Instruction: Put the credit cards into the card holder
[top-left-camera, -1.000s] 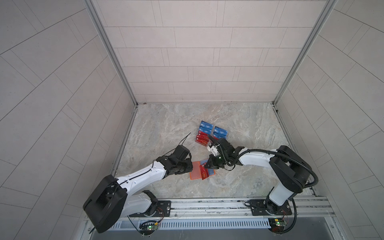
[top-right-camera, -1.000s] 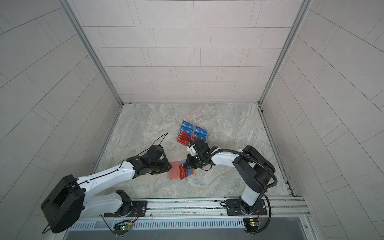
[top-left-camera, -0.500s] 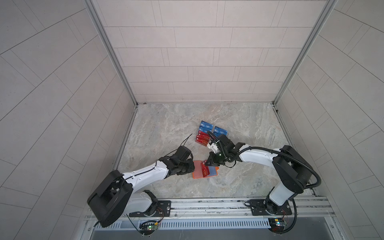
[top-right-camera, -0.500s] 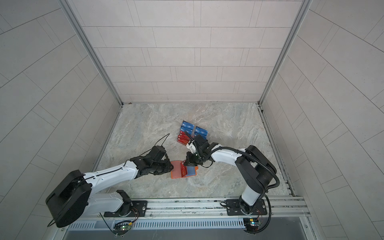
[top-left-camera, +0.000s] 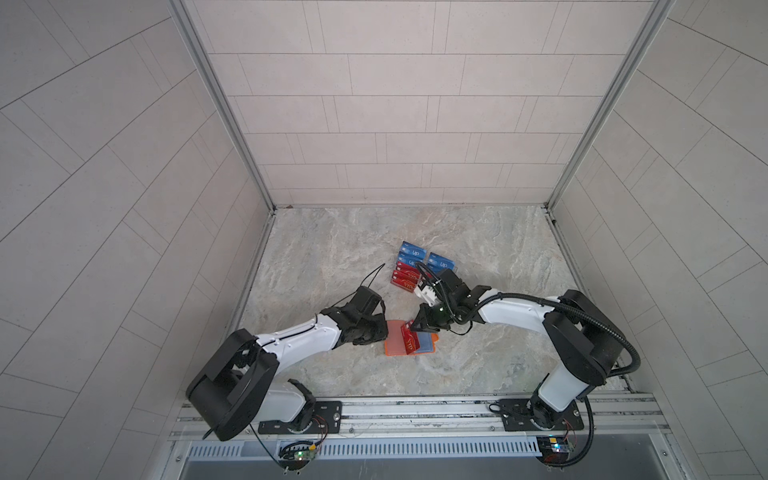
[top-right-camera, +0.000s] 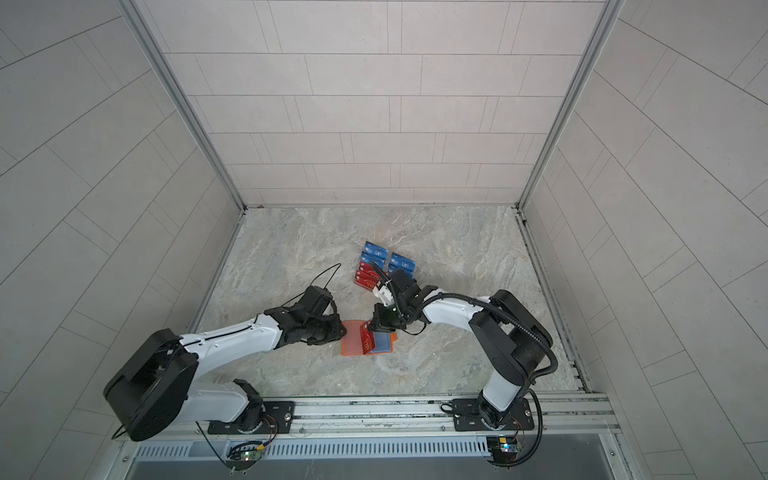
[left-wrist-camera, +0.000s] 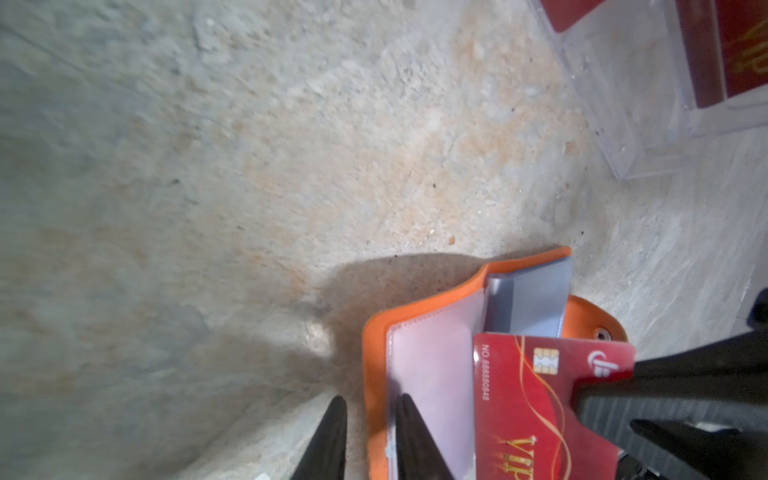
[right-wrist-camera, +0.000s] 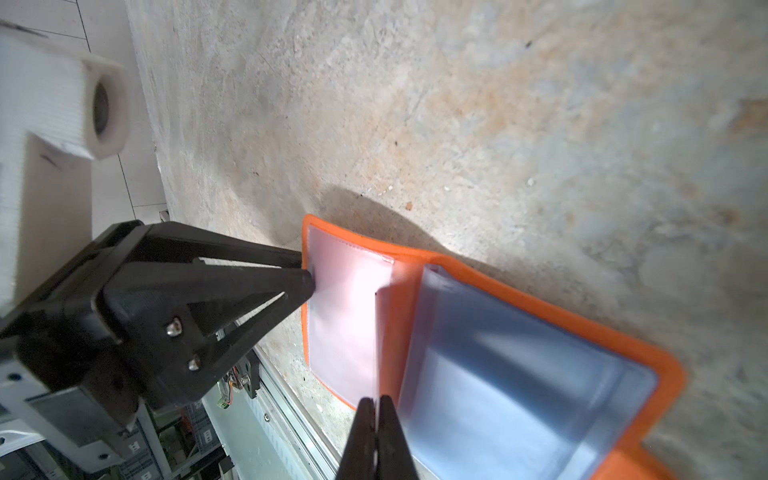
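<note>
A marble tabletop (top-left-camera: 332, 257) carries a clear rack (left-wrist-camera: 623, 137) of blue and red cards (top-left-camera: 411, 251), far of centre. Nearer lies the open orange card holder (top-left-camera: 392, 345), its left edge between the left pincer's open fingers. The right pincer (right-wrist-camera: 376, 400) grips a red card (left-wrist-camera: 528, 395) on edge over the holder's fold.

clear rack (top-left-camera: 415, 272) close behind right claw (top-left-camera: 413, 329)

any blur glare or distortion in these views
In both top views, light is even and sharp, but the lens bows the wall tiles. Left wrist view: the red card is crisp; a dark shadow falls on the table beside the card holder. Right wrist view: the white part close to the lens is blurred, with pale glare on the clear sleeve.
</note>
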